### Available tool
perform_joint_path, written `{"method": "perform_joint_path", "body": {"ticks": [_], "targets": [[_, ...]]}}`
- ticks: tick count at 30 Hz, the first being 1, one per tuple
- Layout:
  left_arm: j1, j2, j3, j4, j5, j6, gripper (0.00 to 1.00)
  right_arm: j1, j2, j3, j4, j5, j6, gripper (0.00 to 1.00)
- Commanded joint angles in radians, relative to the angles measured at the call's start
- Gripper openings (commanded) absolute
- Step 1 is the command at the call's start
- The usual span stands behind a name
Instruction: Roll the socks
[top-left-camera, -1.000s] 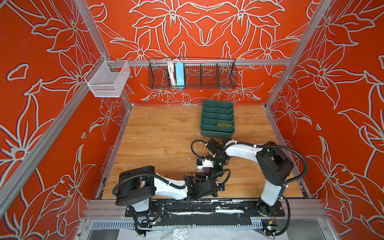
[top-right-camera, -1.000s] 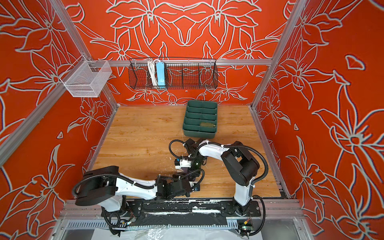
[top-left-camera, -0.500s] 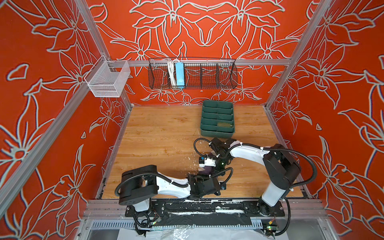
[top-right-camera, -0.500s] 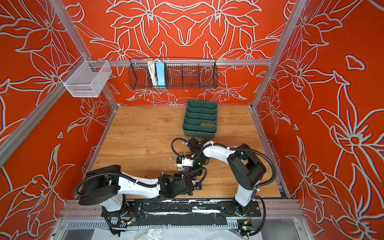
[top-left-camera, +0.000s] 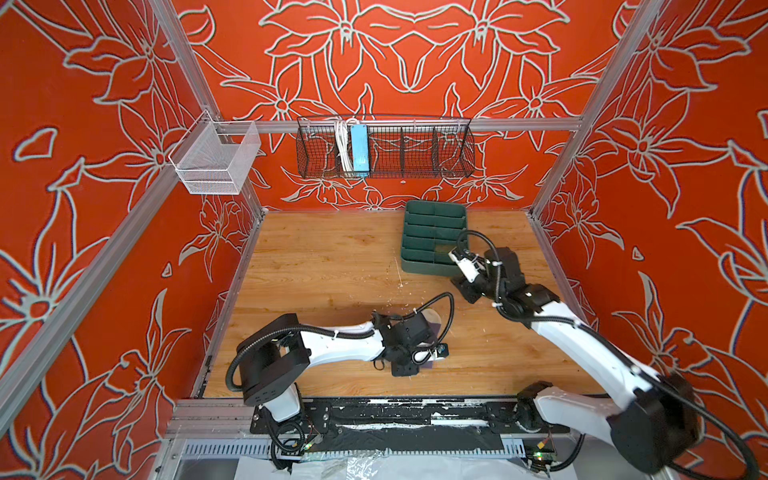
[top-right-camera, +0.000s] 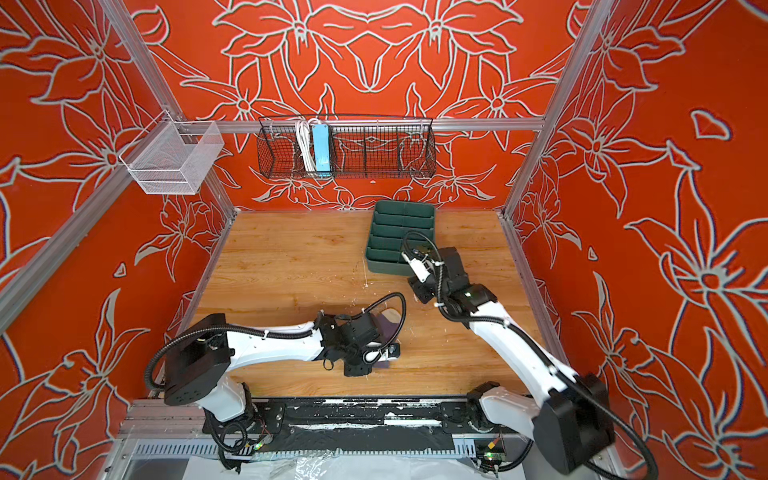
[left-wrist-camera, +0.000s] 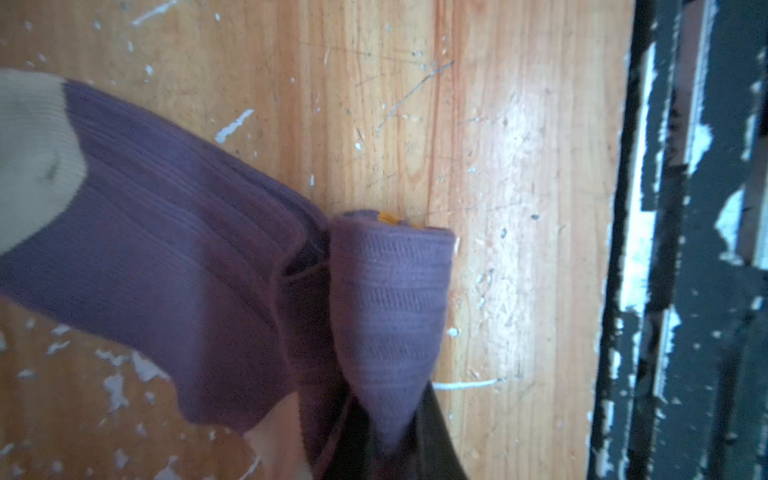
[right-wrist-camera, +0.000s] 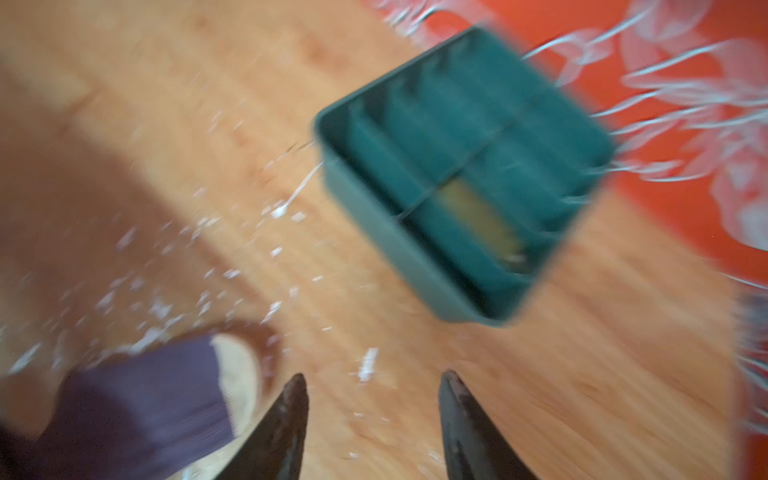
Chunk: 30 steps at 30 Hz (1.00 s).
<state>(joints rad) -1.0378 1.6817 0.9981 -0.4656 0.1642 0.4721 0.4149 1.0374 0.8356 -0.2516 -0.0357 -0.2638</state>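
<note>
Toward the near middle of the table, in both top views: purple sock mostly hidden under left gripper; right gripper well apart, beside near right corner of green tray

Left wrist view: rolled cuff end pinched tight between dark fingers, beige toe flat on wood

Right wrist view, blurred: jaws spread, nothing between; possibly olive sock in a tray compartment

In a top view the ribbed purple sock lies lower centre on the wooden tabletop, the green plastic divided tray above-right of it, the black wire basket higher still, centred.
</note>
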Motion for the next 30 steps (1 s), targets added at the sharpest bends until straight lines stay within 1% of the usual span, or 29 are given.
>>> {"method": "perform_joint_path", "body": {"ticks": [1,2,4,6,8,10,12,13,15,17,20,22,23,25,30], "targets": [[0.044,0.11,0.094,-0.181,0.219,0.003,0.0,0.001,-0.197,-0.074,0.092,0.128,0.048,0.62],[0.059,0.148,0.133,-0.211,0.241,-0.002,0.0,0.001,-0.259,-0.1,0.085,0.065,0.021,0.62],[0.086,0.217,0.207,-0.26,0.273,-0.032,0.0,0.004,-0.344,-0.129,0.042,-0.019,-0.017,0.62],[0.118,0.274,0.268,-0.294,0.335,-0.064,0.0,0.005,-0.391,-0.132,-0.044,-0.084,-0.042,0.62],[0.148,0.317,0.313,-0.309,0.38,-0.107,0.0,0.01,-0.409,-0.126,-0.148,-0.153,-0.098,0.62],[0.17,0.356,0.36,-0.336,0.394,-0.136,0.0,0.027,-0.402,-0.106,-0.249,-0.215,-0.18,0.62],[0.189,0.39,0.402,-0.369,0.409,-0.148,0.0,0.069,-0.379,-0.083,-0.367,-0.248,-0.284,0.62],[0.195,0.409,0.423,-0.384,0.413,-0.155,0.01,0.111,-0.359,-0.07,-0.439,-0.26,-0.355,0.62],[0.205,0.442,0.461,-0.414,0.434,-0.15,0.01,0.222,-0.322,-0.065,-0.544,-0.223,-0.483,0.63],[0.214,0.466,0.486,-0.423,0.442,-0.16,0.02,0.351,-0.279,-0.096,-0.577,-0.137,-0.569,0.64],[0.226,0.487,0.495,-0.417,0.47,-0.17,0.02,0.491,-0.193,-0.149,-0.515,0.0,-0.571,0.64],[0.229,0.487,0.486,-0.406,0.475,-0.175,0.02,0.558,-0.124,-0.174,-0.437,0.079,-0.545,0.64],[0.229,0.485,0.48,-0.402,0.477,-0.178,0.02,0.581,-0.085,-0.185,-0.39,0.114,-0.525,0.64],[0.229,0.481,0.475,-0.395,0.478,-0.181,0.02,0.591,-0.016,-0.208,-0.295,0.144,-0.49,0.64],[0.232,0.48,0.478,-0.389,0.465,-0.185,0.03,0.591,0.143,-0.234,-0.145,0.182,-0.445,0.64]]}}
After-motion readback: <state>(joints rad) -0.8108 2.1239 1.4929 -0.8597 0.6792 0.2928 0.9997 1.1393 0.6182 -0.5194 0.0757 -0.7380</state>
